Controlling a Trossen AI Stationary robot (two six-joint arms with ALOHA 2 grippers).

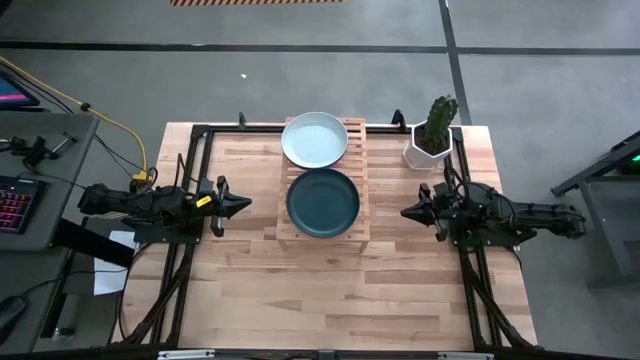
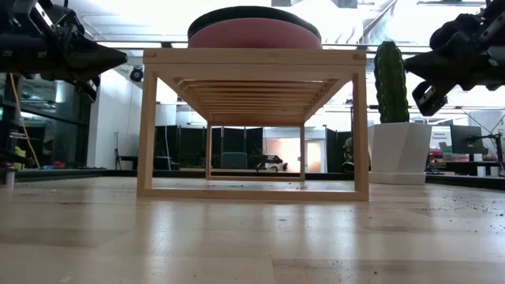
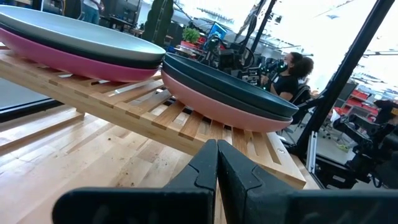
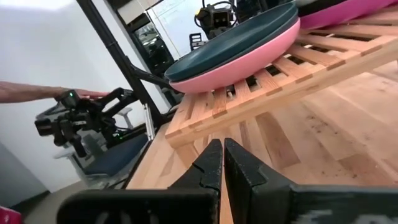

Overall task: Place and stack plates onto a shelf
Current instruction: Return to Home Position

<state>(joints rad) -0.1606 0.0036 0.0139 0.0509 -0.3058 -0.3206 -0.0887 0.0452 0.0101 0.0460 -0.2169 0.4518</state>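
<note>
On shelf (image 1: 358,232), plates (image 1: 322,202) sit in two stacks; left gripper (image 1: 238,204), right gripper (image 1: 408,212) clenched empty, parked aside: stacking looks done.

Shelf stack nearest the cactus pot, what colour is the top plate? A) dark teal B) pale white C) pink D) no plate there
B: from above, the pale plate tops the stack at the shelf end by the cactus pot; the dark plate tops the other stack.
</note>
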